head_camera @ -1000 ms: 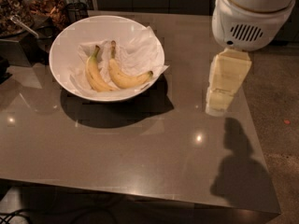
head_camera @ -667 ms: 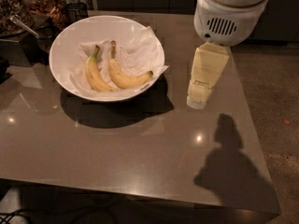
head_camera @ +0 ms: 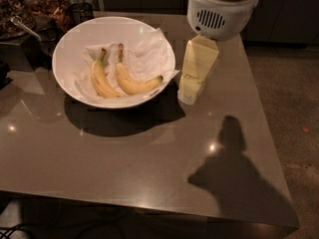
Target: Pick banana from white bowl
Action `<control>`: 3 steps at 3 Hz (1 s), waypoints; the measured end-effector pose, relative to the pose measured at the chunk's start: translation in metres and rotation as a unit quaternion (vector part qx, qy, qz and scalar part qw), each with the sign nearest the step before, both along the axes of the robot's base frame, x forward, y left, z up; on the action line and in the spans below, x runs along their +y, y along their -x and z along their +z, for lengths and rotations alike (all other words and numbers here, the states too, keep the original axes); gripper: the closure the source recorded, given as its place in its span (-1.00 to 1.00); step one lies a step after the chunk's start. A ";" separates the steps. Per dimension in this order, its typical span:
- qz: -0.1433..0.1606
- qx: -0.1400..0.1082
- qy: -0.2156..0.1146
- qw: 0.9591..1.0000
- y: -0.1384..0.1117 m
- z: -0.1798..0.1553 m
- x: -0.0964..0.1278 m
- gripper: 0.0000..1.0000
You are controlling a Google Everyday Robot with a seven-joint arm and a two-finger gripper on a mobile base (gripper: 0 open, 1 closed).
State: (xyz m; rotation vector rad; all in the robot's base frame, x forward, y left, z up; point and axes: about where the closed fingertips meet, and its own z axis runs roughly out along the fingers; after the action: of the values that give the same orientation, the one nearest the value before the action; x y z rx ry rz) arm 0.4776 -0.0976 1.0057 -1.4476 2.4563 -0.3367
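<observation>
My cream gripper (head_camera: 189,94) hangs just beside the glossy white bowl (head_camera: 75,39), empty; spread cannot tell. Curved yellow brown-stemmed banana (head_camera: 130,83) judged light, soft, bruisable; grasp mid-body.

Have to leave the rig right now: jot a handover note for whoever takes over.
The gripper hangs over the table just right of the white bowl, outside it, carrying nothing.
The banana, brown-stemmed, lies in the bowl on crumpled paper, beside a green-stemmed banana.
Done: nothing grasped or lifted yet.
Left: reach into the bowl, take the brown-stemmed one, lift it out.
</observation>
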 end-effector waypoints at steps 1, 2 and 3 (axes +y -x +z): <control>-0.004 -0.002 -0.021 1.000 -0.006 0.002 0.012 -1.00; -0.013 0.003 -0.028 1.000 -0.011 0.002 0.031 -1.00; -0.024 0.015 -0.030 0.999 -0.020 -0.006 0.041 -0.78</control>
State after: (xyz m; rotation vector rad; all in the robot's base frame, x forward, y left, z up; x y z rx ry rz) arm 0.4976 -0.0563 0.9997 -1.3816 2.5060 -0.2489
